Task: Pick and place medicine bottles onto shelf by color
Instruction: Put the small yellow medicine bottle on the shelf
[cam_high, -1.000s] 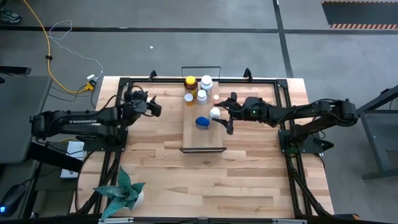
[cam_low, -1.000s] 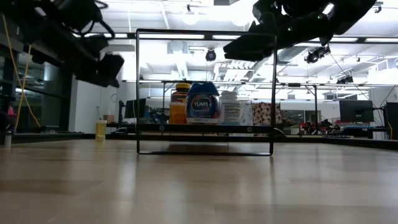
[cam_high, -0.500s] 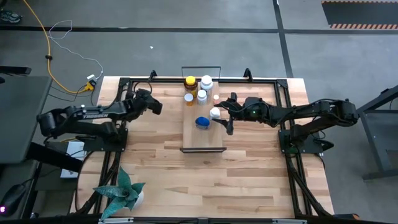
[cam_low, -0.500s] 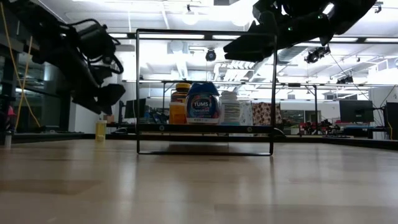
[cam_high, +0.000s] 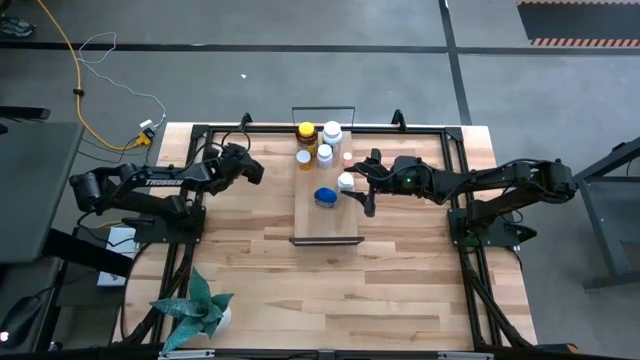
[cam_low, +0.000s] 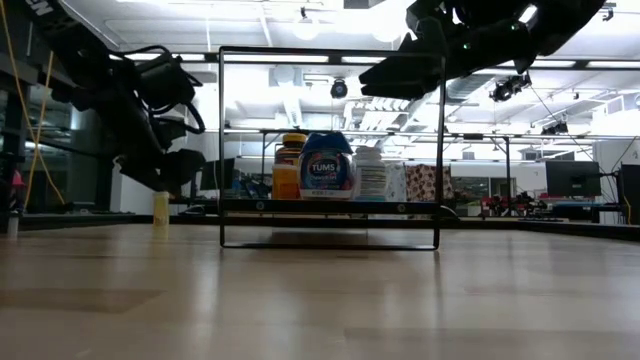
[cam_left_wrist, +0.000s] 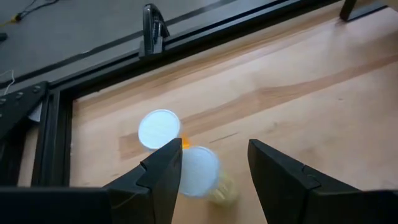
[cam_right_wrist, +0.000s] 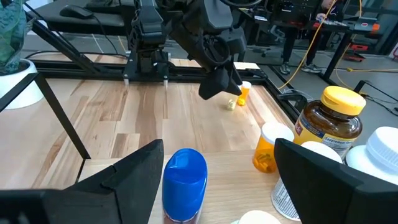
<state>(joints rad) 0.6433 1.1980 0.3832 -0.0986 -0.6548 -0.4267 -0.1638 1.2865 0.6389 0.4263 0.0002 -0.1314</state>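
Left hand (cam_left_wrist: 208, 171) has dropped over two white-capped bottles (cam_left_wrist: 199, 171) — fingers apart.

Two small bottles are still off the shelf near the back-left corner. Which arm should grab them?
Left. Its gripper hovers over the two white-capped bottles, jaws apart. The right gripper is across the table, at the shelf.

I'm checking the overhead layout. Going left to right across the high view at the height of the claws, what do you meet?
Left claw → blue-capped bottle on the shelf → small white-capped bottle → right claw.
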